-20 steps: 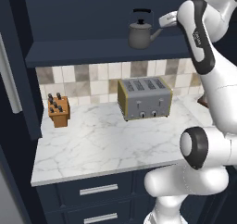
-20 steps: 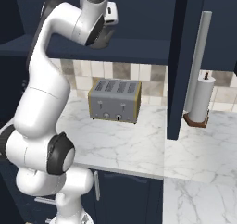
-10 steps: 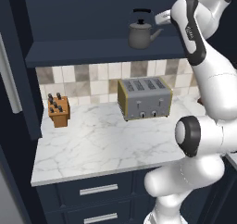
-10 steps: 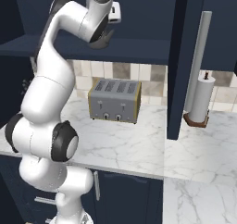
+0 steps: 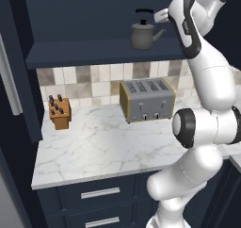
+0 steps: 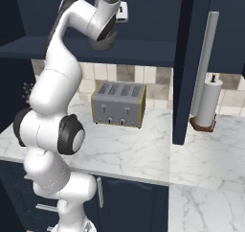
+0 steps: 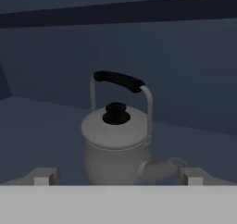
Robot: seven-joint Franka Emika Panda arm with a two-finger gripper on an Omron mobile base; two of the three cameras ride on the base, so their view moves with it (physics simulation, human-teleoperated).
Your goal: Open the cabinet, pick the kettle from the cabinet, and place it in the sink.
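1. Cabinet (image 5: 94,29): this step looks done. The interior is exposed in the left base view, and a door (image 6: 194,63) with its long silver handle (image 6: 205,63) stands swung out edge-on in the right base view.

2. Kettle (image 5: 142,35): not yet picked. It sits upright on the cabinet shelf (image 5: 84,52), above the toaster (image 5: 147,100) on the desk (image 5: 94,151). In the hand view the kettle (image 7: 121,142) is centred ahead, black handle arched over the lid knob, spout toward the lower right of that view.

3. Claw (image 7: 118,176): spread wide and holding nothing. Its two fingertips (image 7: 44,176) rise either side of the kettle's base in the hand view, with no contact that I can make out. In the left base view the hand sits just beside the kettle's spout side.

4. Step in hand, as I judge it: the approach to the grasp. The claw must go in further, close on the kettle, and lift it off the shelf.

5. Left after that: carry the kettle out of the cabinet and set it in the sink, so the larger part of the task remains.
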